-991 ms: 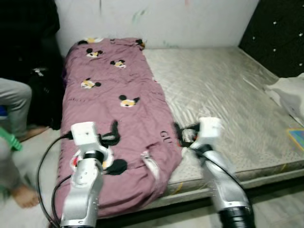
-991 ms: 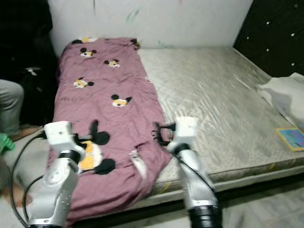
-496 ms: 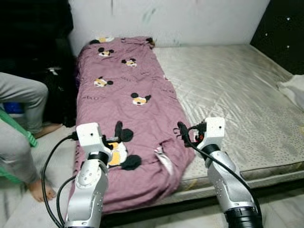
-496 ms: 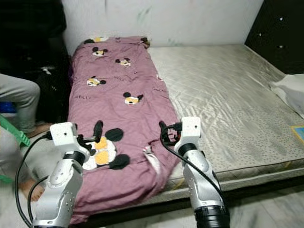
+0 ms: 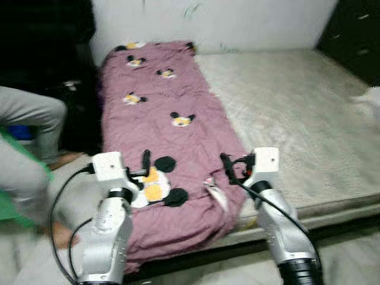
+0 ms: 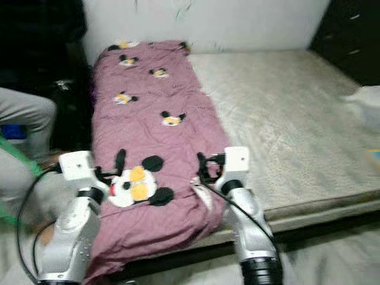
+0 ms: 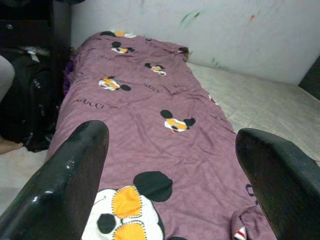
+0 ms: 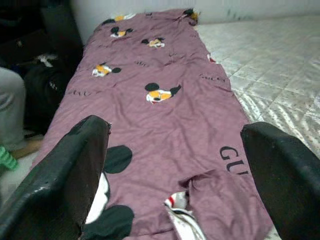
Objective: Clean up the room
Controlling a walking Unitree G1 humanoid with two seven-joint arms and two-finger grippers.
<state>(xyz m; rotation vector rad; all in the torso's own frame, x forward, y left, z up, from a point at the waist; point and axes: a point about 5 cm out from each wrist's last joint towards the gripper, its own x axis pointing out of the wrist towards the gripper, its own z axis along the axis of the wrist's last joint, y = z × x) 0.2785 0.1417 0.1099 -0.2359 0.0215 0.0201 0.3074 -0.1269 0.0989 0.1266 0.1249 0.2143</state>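
Left eye view: purple blanket point(image 5: 166, 142) lies along the left strip of the bed, long axis running away from the robot toward the wall. Its near end is bunched at the foot edge of the mattress point(image 5: 285, 119), with a loose fold hanging between the two arms. Left claw point(image 5: 146, 161) is raised over the near end by the big cartoon print; right claw point(image 5: 226, 167) sits just beside the blanket's right edge, near the fold. Frame is blurred. A person's leg point(image 5: 29, 113) shows beside the bed on the robot's left.

Right eye view: same layout. White bundle point(image 6: 368, 101) lies at the far right of the mattress, well apart from both claws.

Left wrist view: the fingers point(image 7: 75, 180) stand wide apart, nothing between them. Blanket stretches straight ahead and below.

Right wrist view: fingers point(image 8: 65, 175) also wide apart, empty. The folded-over corner with a white and red lining point(image 8: 182, 212) lies right ahead and low, between the fingers.

Judgement: both claws face down the blanket's long axis. Right claw looks nearer the loose corner; left is nearer the left hem. Next move likely a reach down and forward to grab the near end.
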